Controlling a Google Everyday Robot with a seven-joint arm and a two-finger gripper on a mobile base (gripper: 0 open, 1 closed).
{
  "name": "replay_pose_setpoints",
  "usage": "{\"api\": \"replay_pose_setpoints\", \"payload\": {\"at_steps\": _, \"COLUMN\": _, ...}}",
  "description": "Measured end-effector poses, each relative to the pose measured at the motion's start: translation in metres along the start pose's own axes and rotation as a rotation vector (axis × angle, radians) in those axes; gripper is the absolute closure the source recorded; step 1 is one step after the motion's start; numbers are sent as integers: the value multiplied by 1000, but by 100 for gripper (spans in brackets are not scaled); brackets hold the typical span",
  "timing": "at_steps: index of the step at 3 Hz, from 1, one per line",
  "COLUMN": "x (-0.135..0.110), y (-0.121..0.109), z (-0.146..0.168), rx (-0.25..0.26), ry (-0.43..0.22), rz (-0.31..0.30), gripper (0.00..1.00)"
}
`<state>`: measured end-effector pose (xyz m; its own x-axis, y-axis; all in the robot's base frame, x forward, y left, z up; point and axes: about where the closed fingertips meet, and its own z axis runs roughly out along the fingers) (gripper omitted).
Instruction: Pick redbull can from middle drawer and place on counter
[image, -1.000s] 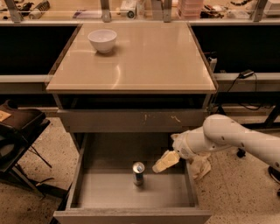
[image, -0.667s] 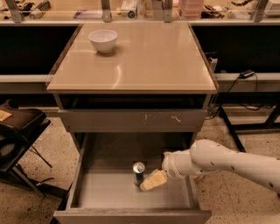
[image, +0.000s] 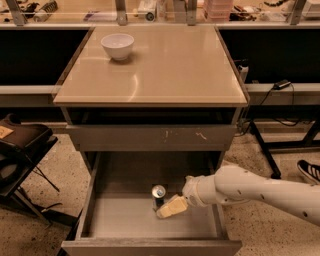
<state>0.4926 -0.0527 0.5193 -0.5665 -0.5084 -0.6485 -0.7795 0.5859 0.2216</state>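
Observation:
The redbull can (image: 158, 195) stands upright near the middle of the open middle drawer (image: 120, 217), its silver lid facing up. My white arm reaches in from the right, and the gripper (image: 170, 207) is down inside the drawer, right beside the can on its right and front side. The beige counter (image: 170, 70) tops the cabinet above the drawer.
A white bowl (image: 117, 46) sits at the counter's back left. A shut drawer front with white scratch marks (image: 150, 137) is above the open drawer. A dark chair (image: 20, 155) stands at the left. A cluttered workbench (image: 160, 10) runs along the back. A shoe (image: 310, 170) is at the right.
My arm has swung left and down into the drawer, bringing the gripper from the drawer's right side to right against the can. The can has not moved.

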Motion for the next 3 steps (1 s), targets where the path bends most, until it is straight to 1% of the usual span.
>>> {"api": "replay_pose_setpoints", "payload": {"at_steps": 1, "x": 1, "y": 20, "z": 30, "rx": -27, "ry": -72, "rz": 53, "gripper": 0}}
{"api": "replay_pose_setpoints", "payload": {"at_steps": 2, "x": -13, "y": 35, "z": 38, "rx": -56, "ry": -94, "rz": 39, "gripper": 0}}
{"api": "replay_pose_setpoints", "payload": {"at_steps": 3, "x": -12, "y": 34, "z": 38, "rx": -55, "ry": -93, "rz": 40, "gripper": 0}}
